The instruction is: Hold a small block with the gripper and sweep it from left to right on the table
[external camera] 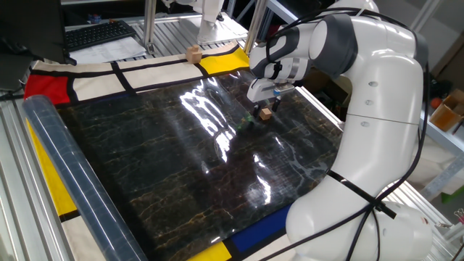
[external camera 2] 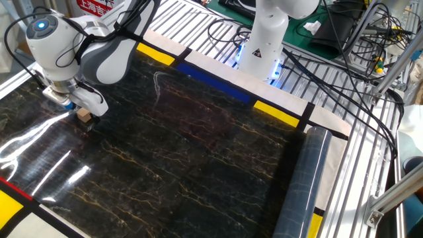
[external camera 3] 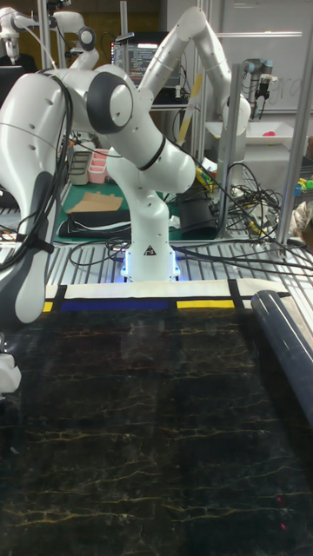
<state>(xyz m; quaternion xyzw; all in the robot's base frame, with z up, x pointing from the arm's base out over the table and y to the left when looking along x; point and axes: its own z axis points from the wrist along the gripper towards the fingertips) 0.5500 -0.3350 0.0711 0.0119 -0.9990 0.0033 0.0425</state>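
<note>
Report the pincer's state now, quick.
Pincer: open at the small block, which rests on the table.

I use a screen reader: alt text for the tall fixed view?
A second white robot arm stands on its blue-lit base behind a glossy black veined table. A clear plastic roll lies at the right; part of a white arm fills the left edge.

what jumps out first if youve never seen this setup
The big white robot arm looms over the right of the glossy black veined table, its gripper down on a tiny small block near the far edge. A clear plastic roll lies along the table's left side.
</note>
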